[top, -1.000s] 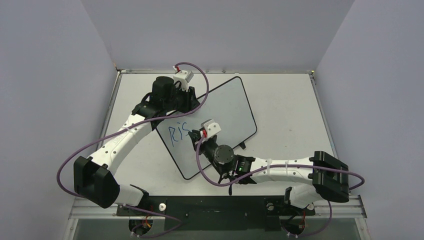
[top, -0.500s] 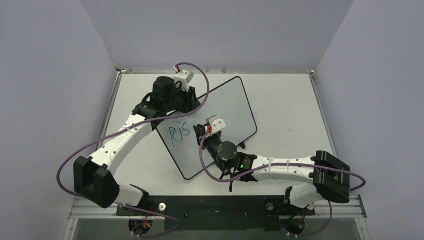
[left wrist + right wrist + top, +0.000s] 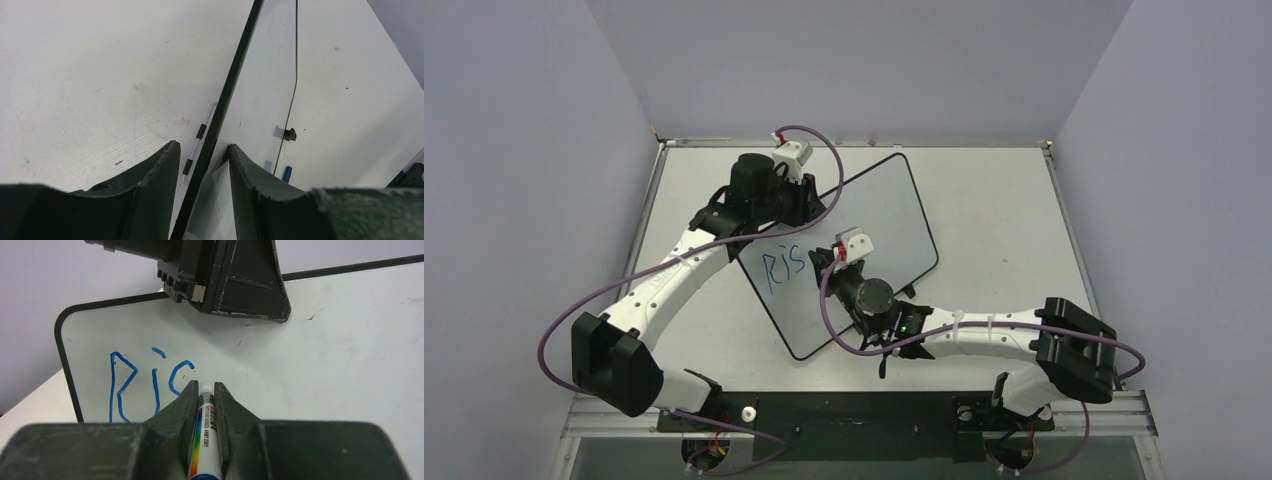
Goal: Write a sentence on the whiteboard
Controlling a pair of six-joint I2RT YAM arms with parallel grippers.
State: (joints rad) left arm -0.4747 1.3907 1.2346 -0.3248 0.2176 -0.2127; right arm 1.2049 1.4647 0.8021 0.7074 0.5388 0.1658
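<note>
- Blue sentence (image 3: 155, 390) reads "Ris" on the whiteboard (image 3: 879, 215), which I see standing mid-surface (image 3: 1004, 230).
- Left end effector (image 3: 202, 147) clamps the whiteboard's edge.
- Right end effector (image 3: 204, 385) pinches a marker (image 3: 202, 435), tip beside the "s".

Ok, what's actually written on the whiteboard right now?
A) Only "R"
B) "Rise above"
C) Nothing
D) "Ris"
D: the right wrist view shows the blue letters "Ris" on the whiteboard, and nothing after them. The marker gripped in the right pincer points just right of the "s".
</note>
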